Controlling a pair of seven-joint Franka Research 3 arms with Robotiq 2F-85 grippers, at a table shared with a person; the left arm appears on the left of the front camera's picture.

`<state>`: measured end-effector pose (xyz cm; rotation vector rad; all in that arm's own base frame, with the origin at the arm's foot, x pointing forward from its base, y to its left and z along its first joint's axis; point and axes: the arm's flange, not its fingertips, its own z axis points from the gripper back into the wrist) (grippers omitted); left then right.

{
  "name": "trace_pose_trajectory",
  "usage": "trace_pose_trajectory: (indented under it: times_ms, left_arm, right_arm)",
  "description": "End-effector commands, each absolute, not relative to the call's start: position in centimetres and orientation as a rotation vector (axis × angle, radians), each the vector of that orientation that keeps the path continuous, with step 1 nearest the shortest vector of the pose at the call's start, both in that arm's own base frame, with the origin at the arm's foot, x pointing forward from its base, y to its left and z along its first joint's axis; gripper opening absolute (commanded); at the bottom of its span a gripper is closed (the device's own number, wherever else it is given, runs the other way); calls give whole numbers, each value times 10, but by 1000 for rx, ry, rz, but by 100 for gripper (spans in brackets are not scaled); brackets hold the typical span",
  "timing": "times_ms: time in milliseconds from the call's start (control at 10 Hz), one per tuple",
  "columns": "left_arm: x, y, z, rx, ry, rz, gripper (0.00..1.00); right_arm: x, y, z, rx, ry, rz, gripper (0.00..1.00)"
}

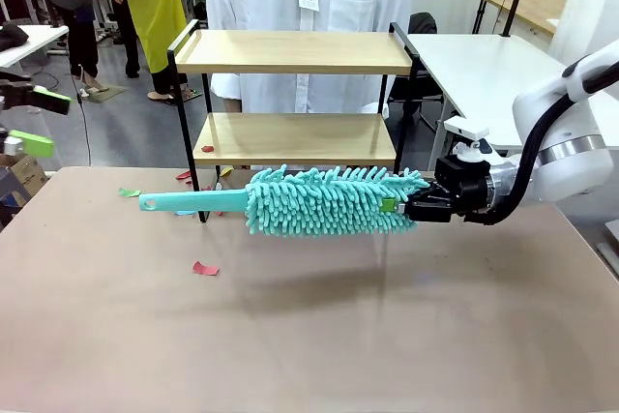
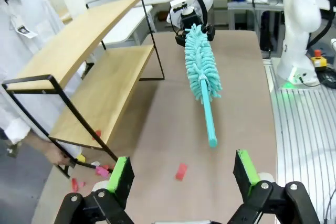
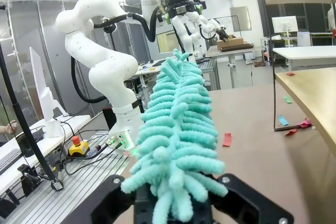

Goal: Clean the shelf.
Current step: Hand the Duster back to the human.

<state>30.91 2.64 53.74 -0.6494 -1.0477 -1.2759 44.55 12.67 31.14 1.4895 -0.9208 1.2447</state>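
Beige tabletop (image 1: 309,336) under both arms, white table (image 1: 493,65) off to the robot's right, person in a white coat (image 1: 309,7) standing behind the shelf.

Right gripper (image 1: 418,206): clamped on the fluffy end of a teal duster (image 1: 329,200), held level above the tabletop, clear of the surface. Same gripper from the right wrist view (image 3: 173,203): black fingers pressed into the teal pile on both sides. Duster head lies across the front of the shelf's lower tier; bare teal handle (image 1: 193,202) points toward the robot's left, its tip free.

Left gripper (image 2: 184,174): fingers spread wide, green pads (image 2: 119,174) well apart, nothing between them, hovering high at the tabletop's left end, well away from the duster's handle tip (image 2: 212,142). Seen at the left edge of the front view (image 1: 34,118) too, well apart from the shelf.

Shelf (image 1: 295,94): stands upright at the far edge of the tabletop, just behind the duster; two light wooden boards in a black frame. Red paper scrap on the lower board (image 1: 207,149).

Further scraps on the tabletop: red one (image 1: 204,269) in front of the shelf, green one (image 1: 129,192) near the handle tip, red and pink bits (image 2: 100,170) by the shelf's foot.

Person's hand (image 2: 55,153) at the shelf frame's end.
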Motion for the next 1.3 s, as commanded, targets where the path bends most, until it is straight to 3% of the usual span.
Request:
trace_pose_trajectory:
  times_ms: [0, 100, 700, 1200]
  left_arm:
    - [313, 13, 539, -641, -1037, -1285, 100]
    - [313, 13, 539, -641, -1037, -1285, 100]
    - [313, 13, 539, -641, -1037, -1285, 100]
    - [313, 13, 539, -641, -1037, -1285, 100]
  right_arm:
    - [444, 128, 314, 1484, -931, 1238, 0]
    - [446, 127, 311, 1490, -921, 1245, 16]
    - [426, 94, 458, 1316, -1058, 1300, 16]
    - [422, 46, 561, 1001, -1453, 1033, 16]
